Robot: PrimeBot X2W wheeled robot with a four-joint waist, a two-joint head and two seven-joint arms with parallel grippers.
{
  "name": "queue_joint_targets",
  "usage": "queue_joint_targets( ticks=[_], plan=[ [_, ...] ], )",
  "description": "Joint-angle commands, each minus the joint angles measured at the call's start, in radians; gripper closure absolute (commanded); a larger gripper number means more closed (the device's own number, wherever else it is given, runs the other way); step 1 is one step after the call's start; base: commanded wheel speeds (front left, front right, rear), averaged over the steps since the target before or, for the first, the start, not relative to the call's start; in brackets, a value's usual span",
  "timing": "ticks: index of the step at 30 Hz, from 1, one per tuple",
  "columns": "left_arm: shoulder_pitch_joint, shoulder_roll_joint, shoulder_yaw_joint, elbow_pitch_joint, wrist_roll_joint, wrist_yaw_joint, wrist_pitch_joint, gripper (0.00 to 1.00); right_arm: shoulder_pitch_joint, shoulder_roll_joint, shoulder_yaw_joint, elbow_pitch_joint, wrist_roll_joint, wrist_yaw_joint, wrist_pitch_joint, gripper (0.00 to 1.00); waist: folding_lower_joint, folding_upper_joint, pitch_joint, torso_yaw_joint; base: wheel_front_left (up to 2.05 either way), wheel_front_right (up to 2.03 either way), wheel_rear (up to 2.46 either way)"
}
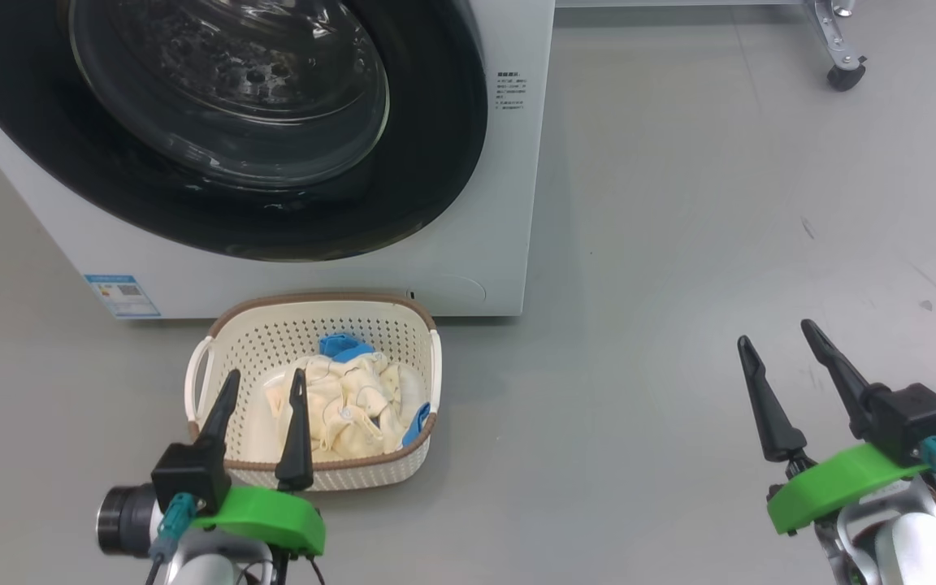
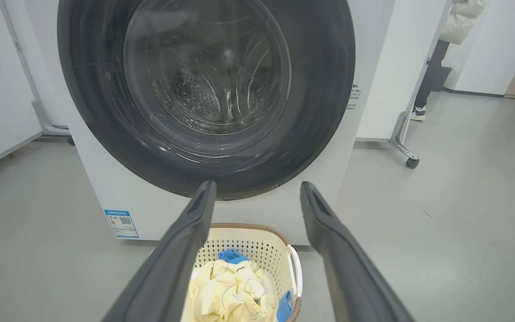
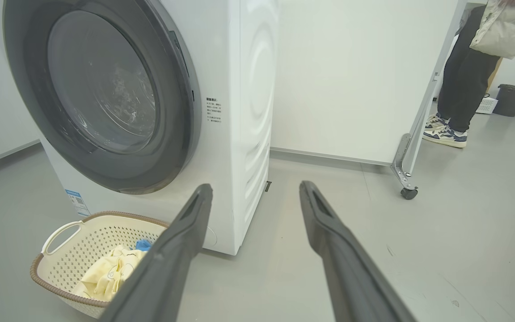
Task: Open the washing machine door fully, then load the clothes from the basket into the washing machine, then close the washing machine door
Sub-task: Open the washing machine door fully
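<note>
Your left tool (image 1: 266,374) hangs released and empty by the near rim of the cream perforated plastic basket (image 1: 314,300). It holds the soft cream-yellow and blue clothes (image 1: 346,402) and stands on the grey floor (image 1: 679,244), just before the big white washing machine (image 1: 509,244). The machine's round black-rimmed glass door (image 1: 435,162) is shut. Your right tool (image 1: 775,331), also released, hangs well apart.

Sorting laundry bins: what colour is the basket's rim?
The basket rim is brown; head view.
</note>
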Motion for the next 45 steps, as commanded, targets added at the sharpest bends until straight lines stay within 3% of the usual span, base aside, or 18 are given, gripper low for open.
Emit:
queue_joint_targets(
  ticks=[1, 14, 19, 20, 21, 22, 23, 24, 25, 31, 40, 43, 45],
  plan=[
    [-0.054, 0.020, 0.033, -0.035, 0.005, 0.002, -0.014, 0.00, -0.040, -0.009, 0.021, -0.034, 0.002, 0.004, -0.011, 0.00, 0.0000, 0.0000, 0.001, 0.000, 0.00, 0.00, 0.00],
    [-0.067, 0.019, 0.032, -0.055, 0.008, -0.001, -0.014, 0.00, -0.060, -0.009, 0.009, -0.022, 0.024, 0.004, -0.016, 0.00, 0.0000, 0.0000, 0.033, 0.008, 0.00, 0.00, 0.00],
    [-0.089, 0.016, 0.027, -0.067, 0.012, -0.001, -0.014, 0.00, -0.106, -0.009, -0.023, 0.017, 0.137, 0.004, -0.020, 0.00, 0.0000, 0.0000, 0.066, 0.022, 0.00, 0.00, 0.00],
    [-0.095, 0.015, 0.025, -0.069, 0.013, -0.001, -0.014, 0.00, -0.122, -0.009, -0.029, 0.031, 0.185, 0.004, -0.022, 0.00, 0.0000, 0.0000, 0.073, 0.025, 0.00, 0.00, 0.00],
    [-0.099, 0.014, 0.024, -0.072, 0.013, -0.001, -0.014, 0.00, -0.137, -0.009, -0.033, 0.045, 0.232, 0.004, -0.023, 0.10, 0.0000, 0.0000, 0.079, 0.028, 0.00, 0.00, 0.00],
    [-0.103, 0.013, 0.022, -0.076, 0.014, -0.002, -0.014, 0.00, -0.153, -0.009, -0.038, 0.059, 0.266, 0.004, -0.024, 0.41, 0.0000, 0.0000, 0.085, 0.031, 0.00, 0.00, 0.00],
    [-0.107, 0.012, 0.021, -0.079, 0.015, -0.002, -0.014, 0.00, -0.171, -0.009, -0.042, 0.073, 0.300, 0.004, -0.027, 0.62, 0.0000, 0.0000, 0.091, 0.035, 0.00, 0.00, 0.00],
    [-0.110, 0.011, 0.019, -0.081, 0.015, -0.002, -0.014, 0.00, -0.189, -0.009, -0.042, 0.089, 0.351, 0.004, -0.029, 0.92, 0.0000, 0.0000, 0.095, 0.040, 0.00, 0.00, 0.00],
    [-0.112, 0.010, 0.019, -0.082, 0.015, -0.002, -0.014, 0.00, -0.206, -0.009, -0.043, 0.104, 0.390, 0.004, -0.030, 1.00, 0.0000, 0.0000, 0.100, 0.043, 0.00, 0.00, 0.00],
    [-0.123, 0.005, 0.010, -0.087, 0.017, -0.003, -0.014, 0.00, -0.316, -0.009, -0.051, 0.197, 0.653, 0.004, -0.024, 1.00, 0.0000, 0.0000, 0.121, 0.064, 0.00, 0.00, 0.00],
    [-0.145, 0.000, -0.001, -0.086, 0.022, 0.000, -0.014, 0.00, -0.515, -0.009, -0.048, 0.352, 1.471, 0.004, 0.160, 1.00, 0.0000, 0.0000, 0.160, 0.091, 0.00, 0.00, 0.00],
    [-0.159, -0.002, -0.007, -0.089, 0.024, 0.000, -0.014, 0.00, -0.580, -0.009, -0.049, 0.392, 1.646, 0.004, 0.234, 1.00, 0.0000, 0.0000, 0.180, 0.103, 0.00, 0.00, 0.00],
    [-0.168, -0.003, -0.011, -0.090, 0.023, 0.001, -0.014, 0.00, -0.620, -0.010, -0.051, 0.412, 1.705, 0.004, 0.272, 1.00, 0.0000, 0.0000, 0.193, 0.110, 0.00, 0.00, 0.00]
  ],
)
